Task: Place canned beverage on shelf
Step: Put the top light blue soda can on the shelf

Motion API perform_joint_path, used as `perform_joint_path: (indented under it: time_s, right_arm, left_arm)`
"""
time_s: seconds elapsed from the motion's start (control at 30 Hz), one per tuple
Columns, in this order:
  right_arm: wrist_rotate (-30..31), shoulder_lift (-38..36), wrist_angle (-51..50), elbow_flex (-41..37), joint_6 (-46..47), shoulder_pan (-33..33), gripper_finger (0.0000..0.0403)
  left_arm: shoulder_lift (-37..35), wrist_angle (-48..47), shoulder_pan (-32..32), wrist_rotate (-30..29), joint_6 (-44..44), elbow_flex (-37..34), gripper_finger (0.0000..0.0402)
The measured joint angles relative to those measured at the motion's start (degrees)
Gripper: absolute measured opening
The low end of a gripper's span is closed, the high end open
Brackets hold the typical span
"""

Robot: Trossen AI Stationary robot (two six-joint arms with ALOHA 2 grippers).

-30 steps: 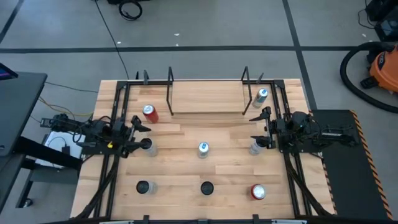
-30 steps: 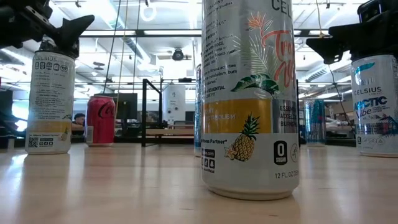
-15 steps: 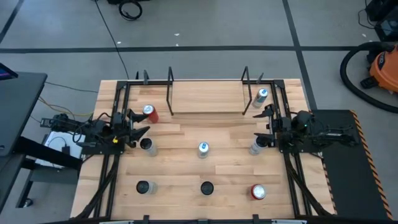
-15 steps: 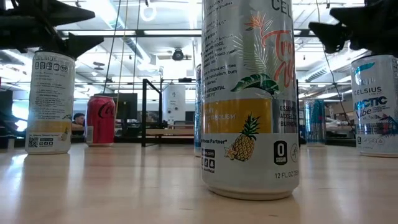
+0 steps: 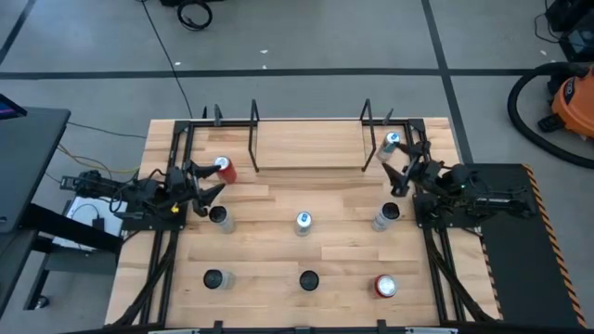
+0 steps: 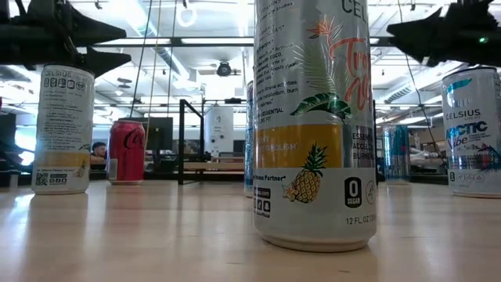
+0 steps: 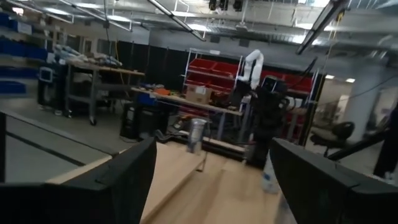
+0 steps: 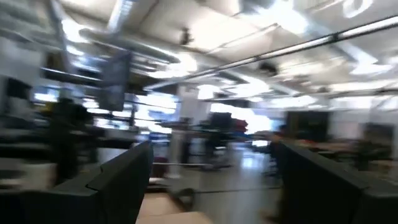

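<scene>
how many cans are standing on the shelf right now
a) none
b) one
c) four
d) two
a) In the high view the shelf shows only bare wood between its black end frames; every can, such as the red can and the blue-topped can, stands on the table outside it.

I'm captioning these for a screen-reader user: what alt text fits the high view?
Overhead view of a wooden table holding eight upright cans, with an empty shelf along its far edge. The left end effector is open beside a red can; the right end effector is open near a blue-topped can.
</scene>
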Motion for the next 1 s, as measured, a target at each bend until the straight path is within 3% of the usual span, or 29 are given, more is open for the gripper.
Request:
perform_joint_path:
  time_s: [0.17, 0.43, 0.57, 0.77, 0.83, 1.0]
  right_arm:
    - [-2.4, 0.0, 2.8, 0.0, -9.8, 0.0, 0.0346]
    - [-1.6, 1.3, -5.4, 0.0, -12.0, -2.9, 0.0346]
    - [-2.4, 2.8, -0.5, 0.0, -11.8, -5.6, 0.0346]
    - [-4.2, 3.0, 11.2, 0.0, -15.1, -7.0, 0.0346]
    - [-3.9, 3.0, 11.1, 0.0, -13.2, -7.2, 0.0346]
    - [-7.0, 3.0, 5.5, 0.0, 5.4, -6.6, 0.0346]
  left_arm:
    - [0.0, 0.4, 0.2, 0.1, 2.6, 0.0, 0.0316]
    - [0.0, 4.0, 3.5, -4.3, 3.2, 0.0, 0.0316]
    - [0.0, 2.1, 6.4, -4.8, -2.7, 0.0, 0.0316]
    - [0.0, -4.0, 8.8, -4.4, -20.4, 0.0, 0.0316]
    - [0.0, -4.1, 9.0, -3.1, -21.7, 0.0, 0.0316]
    - [0.0, -5.2, 8.9, 2.8, -19.6, 0.0, 0.0316]
